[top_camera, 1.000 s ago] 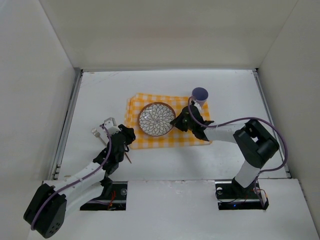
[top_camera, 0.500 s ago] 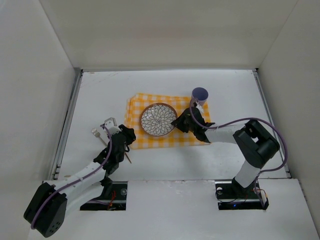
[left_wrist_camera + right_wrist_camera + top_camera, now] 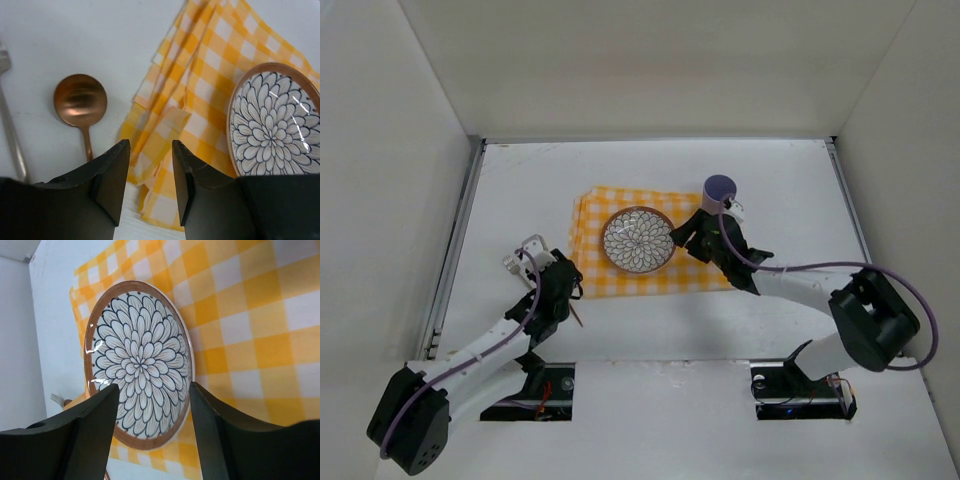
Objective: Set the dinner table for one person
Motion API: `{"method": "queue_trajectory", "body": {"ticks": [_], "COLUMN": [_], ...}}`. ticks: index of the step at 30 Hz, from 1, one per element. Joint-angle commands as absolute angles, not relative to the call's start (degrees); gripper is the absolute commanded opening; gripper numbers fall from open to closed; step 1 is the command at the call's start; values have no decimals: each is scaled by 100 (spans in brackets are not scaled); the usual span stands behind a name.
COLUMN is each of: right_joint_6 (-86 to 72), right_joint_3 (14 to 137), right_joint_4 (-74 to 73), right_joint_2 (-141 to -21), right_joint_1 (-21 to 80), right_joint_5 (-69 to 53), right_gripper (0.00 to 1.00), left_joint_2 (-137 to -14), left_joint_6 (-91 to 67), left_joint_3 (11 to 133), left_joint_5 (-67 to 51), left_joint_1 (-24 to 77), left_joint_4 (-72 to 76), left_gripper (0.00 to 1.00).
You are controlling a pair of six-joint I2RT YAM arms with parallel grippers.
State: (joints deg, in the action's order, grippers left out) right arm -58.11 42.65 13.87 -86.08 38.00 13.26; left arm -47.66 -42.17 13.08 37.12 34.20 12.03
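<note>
- The big flat white worktop (image 3: pixel 520 180) with thin metal rails on its edges lies under everything. White walls stand around it, and the two arms are fixed at its near edge.
- A silver metal fork (image 3: pixel 11 135) lies on the bare worktop at the far left. Only part of it shows in the left wrist view.
- A shiny copper-coloured spoon (image 3: pixel 80 102) lies just beside the fork, on its right. Its round bowl faces up and its thin handle runs back under the left pincer.
- The left pincer (image 3: pixel 149 147) hangs over the left edge of the cloth. Its two black fingers (image 3: pixel 112 175) are apart and nothing is between them.
- A yellow-and-white checked cloth (image 3: pixel 588 215) lies flat in the middle of the worktop. It is folded in layers, and its left edge is a bit rumpled.
- A round plate with a black-and-white flower pattern and a brown rim (image 3: pixel 637 240) sits on the cloth, near its middle.
- The right pincer (image 3: pixel 152 390) is at the right side of the plate, low over the cloth. Its fingers are wide apart and grip nothing; the plate shows in the gap between them.
- A purple cup (image 3: pixel 720 187) stands upright at the far right corner of the cloth, near the right pincer.
</note>
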Motion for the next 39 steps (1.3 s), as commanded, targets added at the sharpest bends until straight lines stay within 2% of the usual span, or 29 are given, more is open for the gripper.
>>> {"method": "queue_trajectory", "body": {"ticks": [1, 6, 7, 9, 10, 12, 14, 17, 22, 26, 29, 36, 39], "right_joint_6": [-5353, -4923, -4800, -4467, -4334, -4123, -3964, -3815, -3613, -3595, -3647, -3682, -3691], "right_joint_3": [3869, 3454, 3463, 3568, 3621, 3709, 3700, 3560, 3296, 3164, 3076, 2971, 2901], "right_joint_4": [1126, 906, 818, 643, 555, 414, 422, 658, 1116, 1239, 1344, 1371, 1362], "right_joint_2": [-7991, -7252, -7120, -6892, -6786, -6619, -6531, -6530, -6530, -6469, -6407, -6161, -6012], "right_joint_1": [3863, 4003, 4003, 4030, 4030, 4038, 4038, 4047, 4100, 4100, 4100, 4039, 3977], "right_joint_5": [1635, 1635, 1635, 1635, 1643, 1652, 1652, 1644, 1380, 1345, 1345, 1336, 1362], "right_gripper": [66, 65, 57, 30, 20, 14, 15, 26, 38, 42, 45, 48, 51], "left_joint_2": [-4606, -4491, -4526, -4631, -4667, -4719, -4816, -5053, -5369, -5747, -6011, -5916, -5556], "left_joint_6": [-4701, -5184, -5333, -5624, -5721, -5940, -6090, -6222, -6337, -6389, -6390, -6144, -5977], "left_joint_3": [1967, 2206, 2241, 2259, 2259, 2215, 2189, 2188, 2180, 2180, 2171, 2285, 2443], "left_joint_5": [4412, 4070, 3956, 3789, 3762, 3779, 3736, 3709, 3674, 3656, 3525, 3472, 3664], "left_joint_1": [3450, 3379, 3371, 3370, 3379, 3414, 3362, 3353, 3572, 3669, 3582, 3450, 3450], "left_joint_4": [-216, -1519, -1782, -2178, -2284, -2530, -2636, -2628, -2146, -1960, -1864, -2038, -2363], "left_gripper": [37, 37, 36, 36, 35, 35, 35, 35, 35, 34, 27, 2, 0]}}
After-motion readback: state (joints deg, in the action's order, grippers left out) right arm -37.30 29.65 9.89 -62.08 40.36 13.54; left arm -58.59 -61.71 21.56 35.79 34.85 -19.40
